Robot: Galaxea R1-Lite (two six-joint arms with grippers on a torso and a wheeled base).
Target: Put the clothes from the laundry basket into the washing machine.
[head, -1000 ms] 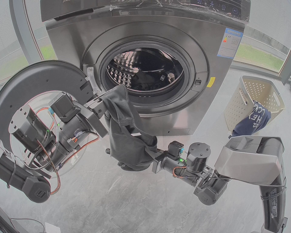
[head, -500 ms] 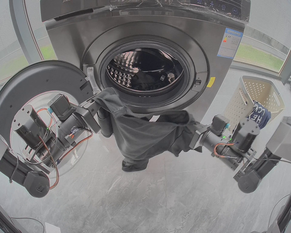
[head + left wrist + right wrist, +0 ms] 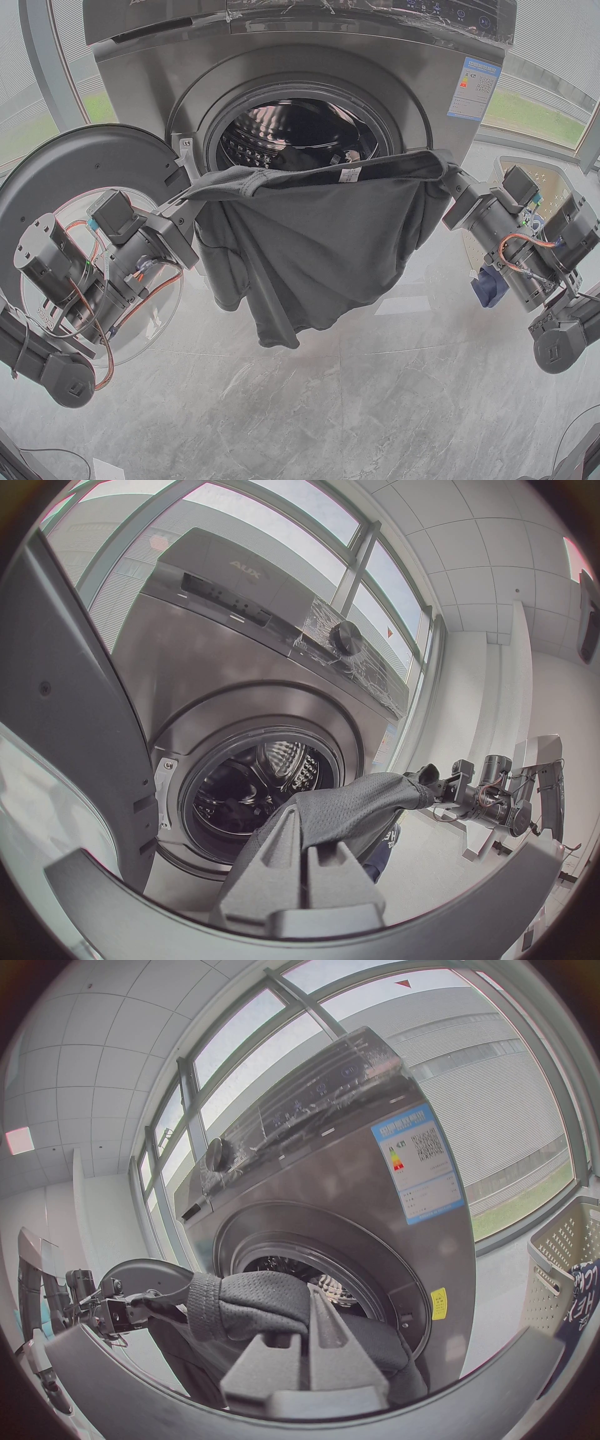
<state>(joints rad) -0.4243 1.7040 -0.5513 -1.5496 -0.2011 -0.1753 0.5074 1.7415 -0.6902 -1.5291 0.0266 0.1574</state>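
The left gripper (image 3: 189, 205) and the right gripper (image 3: 451, 179) each have their jaws pinching one end of the dark grey T-shirt (image 3: 319, 244). It hangs stretched between them in front of the open washing machine (image 3: 400, 87), probably to keep it off the floor and level with the drum.

The dark grey cloth shirt (image 3: 312, 250) hangs between left gripper (image 3: 189, 202) and right gripper (image 3: 451, 177), before the grey metal washing machine (image 3: 144, 87).

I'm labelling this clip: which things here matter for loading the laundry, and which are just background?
Job: grey shirt held by left gripper and right gripper; washing machine, door open; laundry basket; blue garment in it.
Background: window; sticker on the machine.
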